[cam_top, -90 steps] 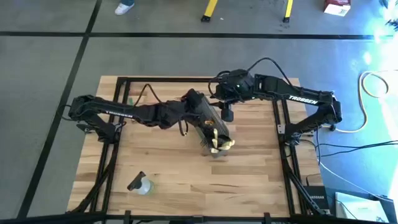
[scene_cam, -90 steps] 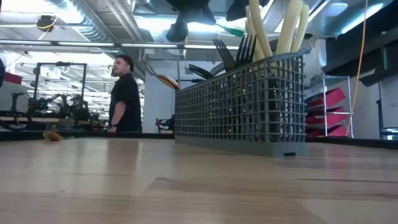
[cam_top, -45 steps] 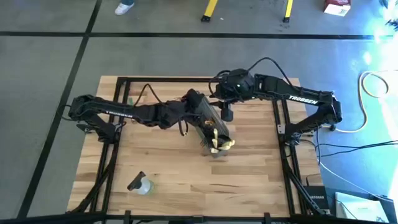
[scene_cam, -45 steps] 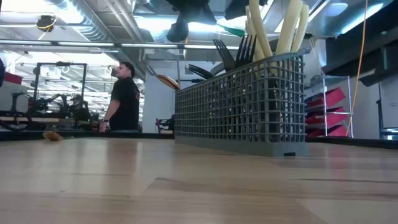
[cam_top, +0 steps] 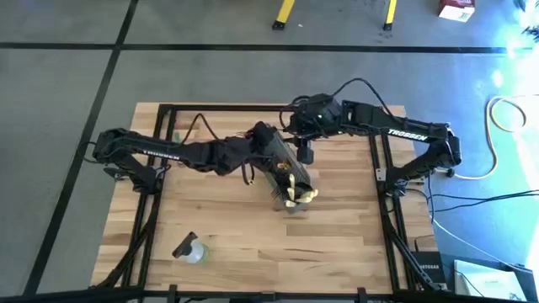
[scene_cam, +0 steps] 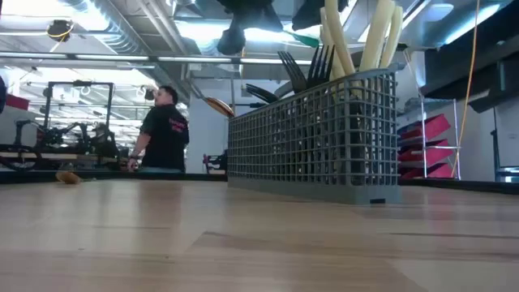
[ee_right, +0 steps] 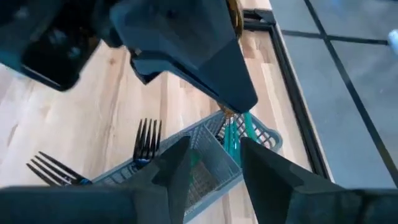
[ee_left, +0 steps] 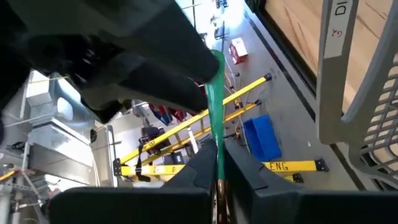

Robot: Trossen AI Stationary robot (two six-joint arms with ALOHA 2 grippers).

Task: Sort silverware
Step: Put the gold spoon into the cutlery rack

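Green utensil (ee_left: pixel 216 106) pinched at its handle in the left claw (ee_left: pixel 216 163), held over the far end of the grey basket (scene_cam: pixel 324 138) mid-bench (cam_top: pixel 219 227); right claw (ee_right: pixel 211 163) stands open just beside, above the same end, where other green pieces (ee_right: pixel 235 134) sit, with black forks (ee_right: pixel 146 142) and tan utensils (scene_cam: pixel 357 36) upright in other sections. Likely light, stiff, slick plastic, prone to pivot in a pinch. Best taken mid-handle, across the flat faces.
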